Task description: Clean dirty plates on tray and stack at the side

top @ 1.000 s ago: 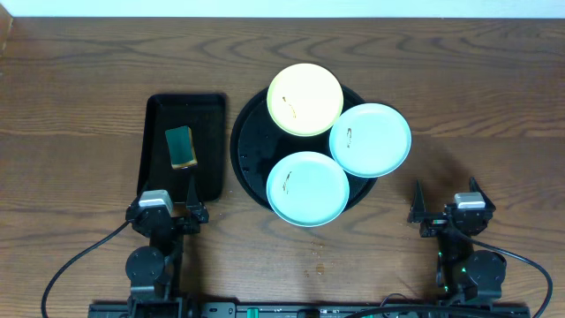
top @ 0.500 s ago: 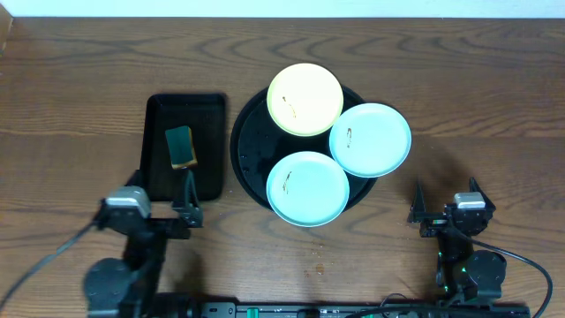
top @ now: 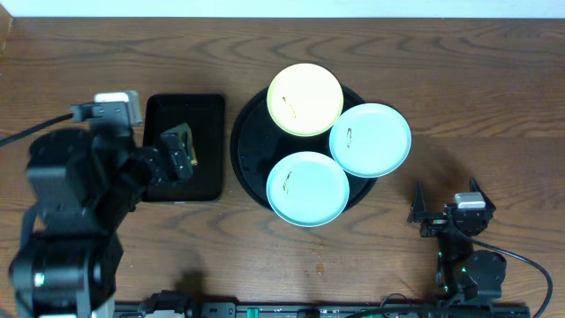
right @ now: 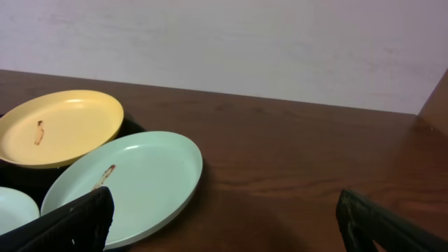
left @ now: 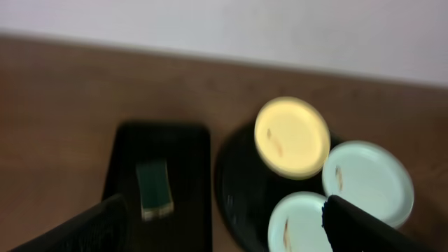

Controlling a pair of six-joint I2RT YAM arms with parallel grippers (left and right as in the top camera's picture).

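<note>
**Three smeared plates on a round black tray**

The grained wooden table (top: 494, 79) bears one glossy black round tray (top: 247, 150). On the tray lie three smooth shallow plates (top: 308, 188), two mint-green and one pale yellow, each with a brown smear. Beside it, a rectangular black tray (top: 207, 115) holds one green sponge (left: 155, 187). The left gripper (left: 222, 206) hangs over the sponge, fingers spread. The right gripper (right: 224, 196) is low by the near table edge, also spread.

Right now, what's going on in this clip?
The left gripper hovers open over the green sponge in the rectangular black tray, not gripping it. The right gripper sits open and empty, apart from the plates. The yellow plate and two mint-green plates lie smeared on the round black tray; none is stacked at the side yet.
</note>
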